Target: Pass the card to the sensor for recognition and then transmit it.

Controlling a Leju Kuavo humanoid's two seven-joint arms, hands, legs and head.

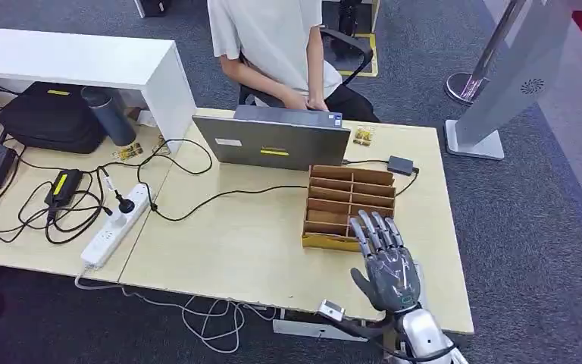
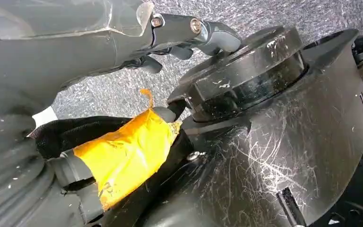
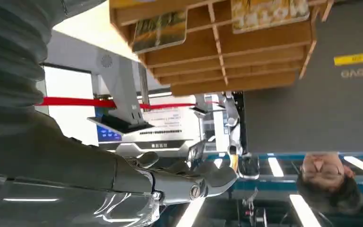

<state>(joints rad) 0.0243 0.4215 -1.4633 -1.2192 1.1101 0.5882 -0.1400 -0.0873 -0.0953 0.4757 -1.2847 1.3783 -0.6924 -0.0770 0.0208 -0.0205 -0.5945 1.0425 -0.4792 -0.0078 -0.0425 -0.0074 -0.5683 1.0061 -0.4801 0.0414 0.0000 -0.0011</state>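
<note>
A brown cardboard card rack point(image 1: 348, 199) with several slots stands on the right part of the wooden table point(image 1: 227, 250). My right hand point(image 1: 386, 262) hovers at the rack's near right corner, palm down, fingers spread and holding nothing. In the right wrist view the rack point(image 3: 246, 56) holds two picture cards, one point(image 3: 160, 30) and another point(image 3: 269, 12), beyond my thumb point(image 3: 194, 187). A small dark box point(image 1: 400, 164) on a cable lies just behind the rack. My left hand point(image 2: 179, 33) hangs beside my body over the carpet, with nothing in it.
A person sits behind a grey laptop point(image 1: 273, 140) at the table's far side. Small yellow cards point(image 1: 362, 136) lie next to the laptop. A power strip point(image 1: 114, 225) and tangled cables cover the left. A white kiosk stand point(image 1: 500, 91) rises at the right.
</note>
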